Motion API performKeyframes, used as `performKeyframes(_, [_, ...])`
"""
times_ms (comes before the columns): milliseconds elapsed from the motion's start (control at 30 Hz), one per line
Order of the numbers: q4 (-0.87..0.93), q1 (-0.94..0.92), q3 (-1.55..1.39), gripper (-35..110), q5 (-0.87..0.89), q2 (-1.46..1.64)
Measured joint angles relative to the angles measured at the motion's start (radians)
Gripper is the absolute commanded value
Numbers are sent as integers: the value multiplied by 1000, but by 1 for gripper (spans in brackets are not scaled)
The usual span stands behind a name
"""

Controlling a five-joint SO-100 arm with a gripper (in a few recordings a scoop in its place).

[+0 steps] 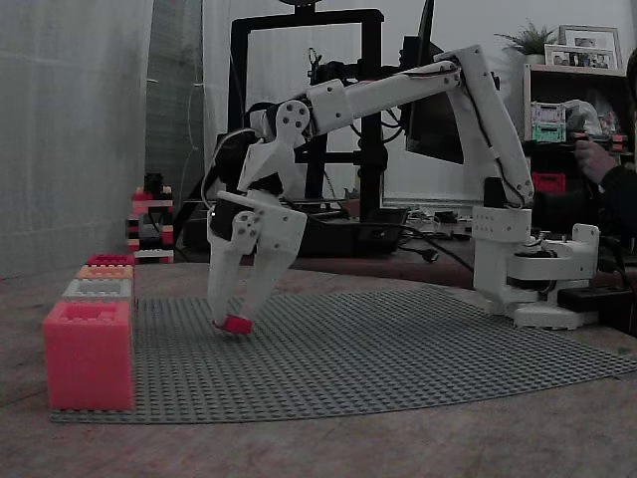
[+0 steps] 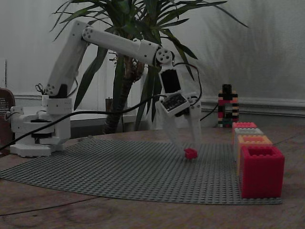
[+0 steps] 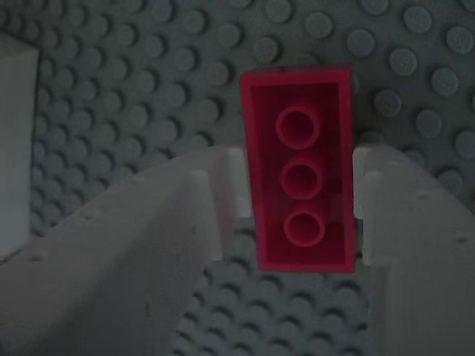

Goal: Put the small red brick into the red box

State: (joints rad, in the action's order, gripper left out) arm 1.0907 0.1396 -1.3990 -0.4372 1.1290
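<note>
While the gripper [image 1: 237,311] stands over the grey baseplate [image 1: 398,349], the small red brick [image 1: 236,324] sits between its tips. Other fixed view: red box [image 2: 261,171] waits at the row's near end. Wrist view: fingers [image 3: 223,193] flank the brick, contact unclear; squeeze squarely before lifting.

baseplate [image 1: 398,349] open around claw [image 1: 235,307] | row of boxes [image 1: 92,329] — left edge
</note>
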Motion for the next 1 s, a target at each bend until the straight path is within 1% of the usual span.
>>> performKeyframes(200, [21, -32, 63, 0, 169, 120])
performKeyframes(400, [11, -198, 160, 0, 299, 146])
performKeyframes(500, [-29, -296, 227, 0, 311, 132])
performKeyframes(633, [-123, -382, 311, 0, 275, 41])
performKeyframes(800, [-236, -411, 422, 0, 239, -112])
performKeyframes(1000, [-278, -414, 632, 0, 242, -318])
